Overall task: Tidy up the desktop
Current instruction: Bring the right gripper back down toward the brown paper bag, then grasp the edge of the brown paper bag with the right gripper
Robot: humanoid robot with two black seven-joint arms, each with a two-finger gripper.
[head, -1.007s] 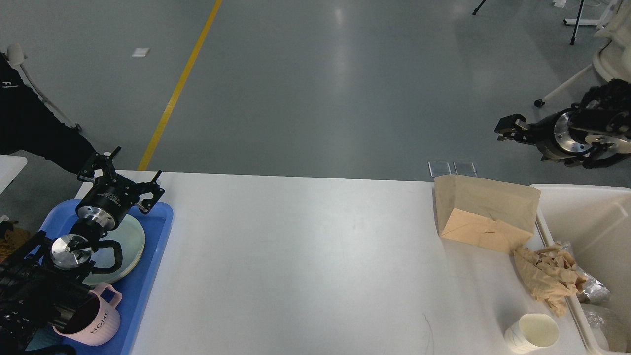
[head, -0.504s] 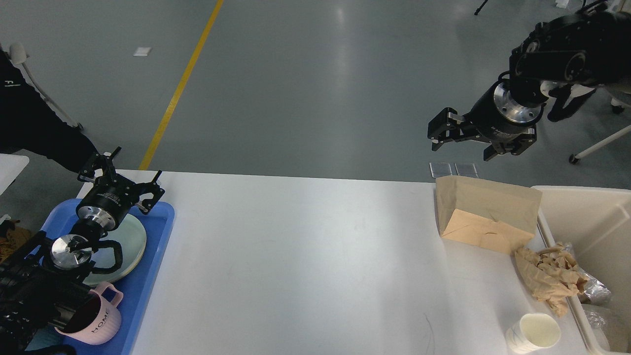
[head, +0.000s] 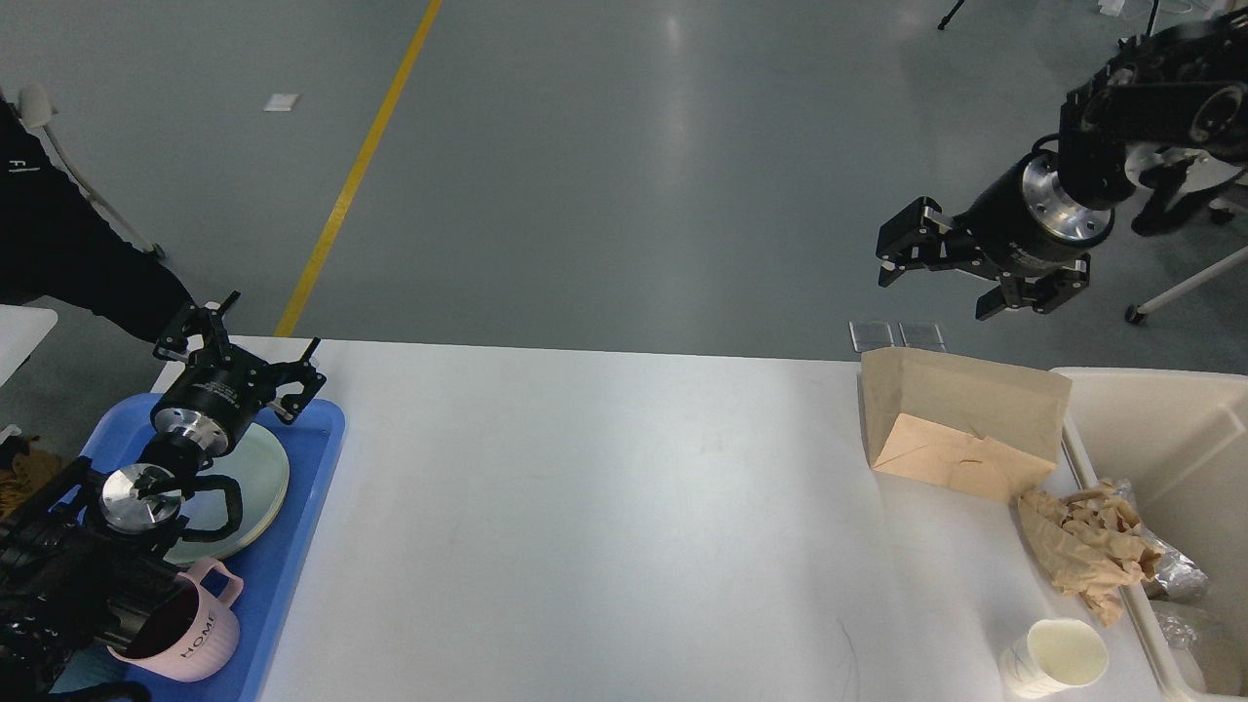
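Desk white, fills the lower half of the head view, far edge against grey floor; yellow line on floor at upper left.

Left gripper over the far end of a blue tray at the desk's left edge; fingers spread apart, holding nothing. Pale plate in the tray under the arm; pink mug marked HOME at the tray's near end.

Right gripper in the air beyond the desk's far right corner, above a brown paper bag; fingers apart, empty, not touching the bag.

Bag lies on the desk's right side, just beside a beige bin; crumpled brown paper draped on the bin's rim; paper cup upright near the desk's front right corner.
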